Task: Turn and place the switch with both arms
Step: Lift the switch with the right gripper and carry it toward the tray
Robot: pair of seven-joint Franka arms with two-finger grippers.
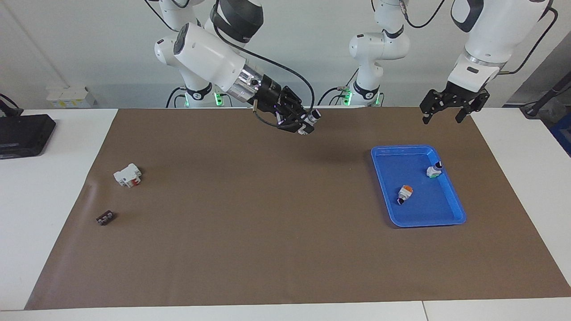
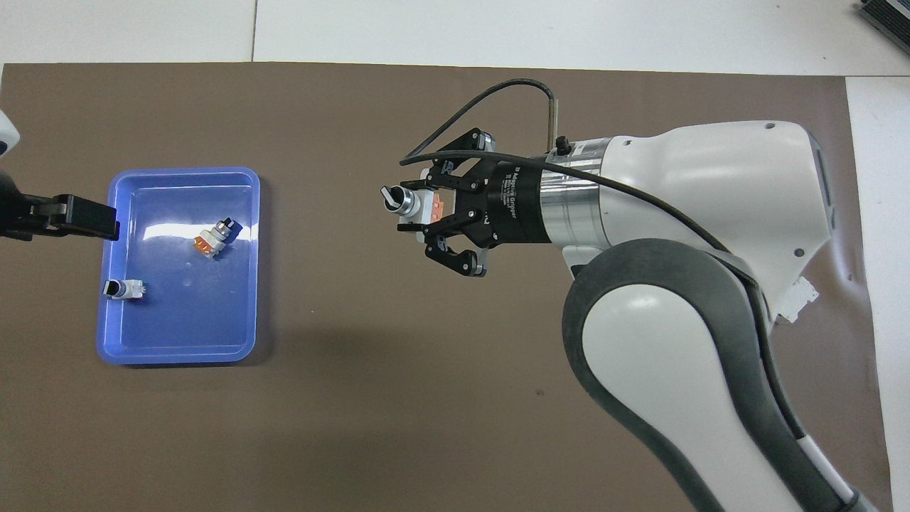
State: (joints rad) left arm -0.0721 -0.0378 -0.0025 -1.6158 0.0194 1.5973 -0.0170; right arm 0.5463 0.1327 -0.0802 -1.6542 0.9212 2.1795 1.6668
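Observation:
My right gripper (image 1: 300, 123) (image 2: 425, 213) is shut on a switch (image 1: 313, 117) (image 2: 407, 203), held in the air over the middle of the brown mat. The switch's black knob end points toward the blue tray (image 1: 419, 223) (image 2: 178, 355), and its orange block shows between the fingers. Two more switches lie in the tray, one with an orange block (image 1: 405, 192) (image 2: 212, 240) and one by the tray's wall (image 1: 433, 170) (image 2: 122, 289). My left gripper (image 1: 446, 112) (image 2: 71, 217) hangs open and holds nothing, raised over the tray's edge at the left arm's end.
A white blocky part with red bits (image 1: 127, 174) (image 2: 800, 299) and a small flat black piece (image 1: 105, 218) lie on the mat toward the right arm's end. A black device (image 1: 22, 133) sits on the white tabletop off the mat there.

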